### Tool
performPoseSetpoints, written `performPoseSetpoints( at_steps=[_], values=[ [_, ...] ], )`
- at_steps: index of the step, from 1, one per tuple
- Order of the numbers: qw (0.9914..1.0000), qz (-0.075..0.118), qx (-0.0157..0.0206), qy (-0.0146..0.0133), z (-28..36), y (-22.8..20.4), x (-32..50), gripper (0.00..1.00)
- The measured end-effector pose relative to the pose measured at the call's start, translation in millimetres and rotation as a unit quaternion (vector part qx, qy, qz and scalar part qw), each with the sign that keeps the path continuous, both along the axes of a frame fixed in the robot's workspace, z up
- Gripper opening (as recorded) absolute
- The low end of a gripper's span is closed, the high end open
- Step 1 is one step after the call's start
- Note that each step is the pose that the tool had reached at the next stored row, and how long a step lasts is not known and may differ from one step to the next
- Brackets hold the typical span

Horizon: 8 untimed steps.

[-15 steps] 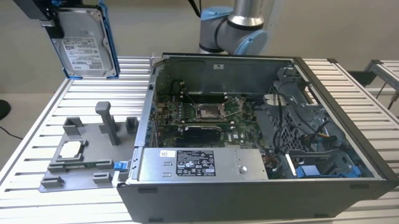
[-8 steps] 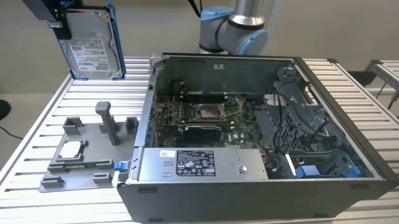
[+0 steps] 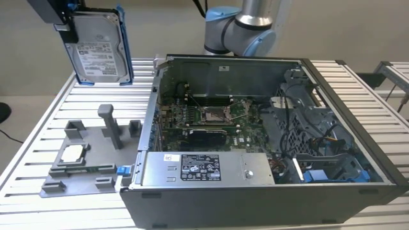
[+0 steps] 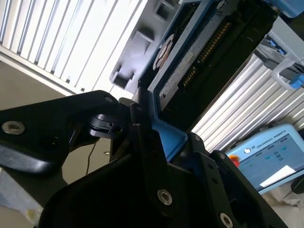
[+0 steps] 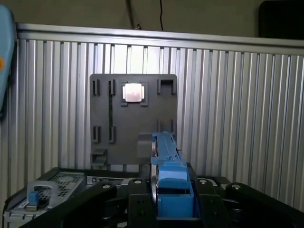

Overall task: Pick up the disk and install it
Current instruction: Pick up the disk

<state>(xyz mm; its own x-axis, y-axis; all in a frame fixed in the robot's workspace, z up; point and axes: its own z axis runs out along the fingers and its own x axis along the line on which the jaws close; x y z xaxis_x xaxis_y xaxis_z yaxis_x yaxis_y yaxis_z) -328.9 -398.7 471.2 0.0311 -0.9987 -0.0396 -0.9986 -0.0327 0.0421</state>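
Slatted aluminium table (image 3: 357, 96) carries an open computer case (image 3: 361, 143). Beside it, on the exterior view's left, sits a grey fixture plate (image 3: 96, 139) with a small silver chip (image 3: 72, 153) seated in it. The gripper (image 3: 66, 26) is up at the exterior view's upper left, jaws closed on the disk (image 3: 97, 45) by its blue bracket. The disk hangs upright above the table, label facing the exterior camera, apart from the case and not installed.

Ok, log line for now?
gripper: shut on silver metal disk in blue plastic bracket | disk: lifted upright, clear of grey fixture plate
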Motion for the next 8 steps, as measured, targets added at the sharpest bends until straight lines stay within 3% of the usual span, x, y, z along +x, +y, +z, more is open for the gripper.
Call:
performPoseSetpoints(
  at_steps=[8],
  values=[
    [0.99998,0.0,0.0,0.0057,0.0,-6.4,14.1,0.0]
  ],
)
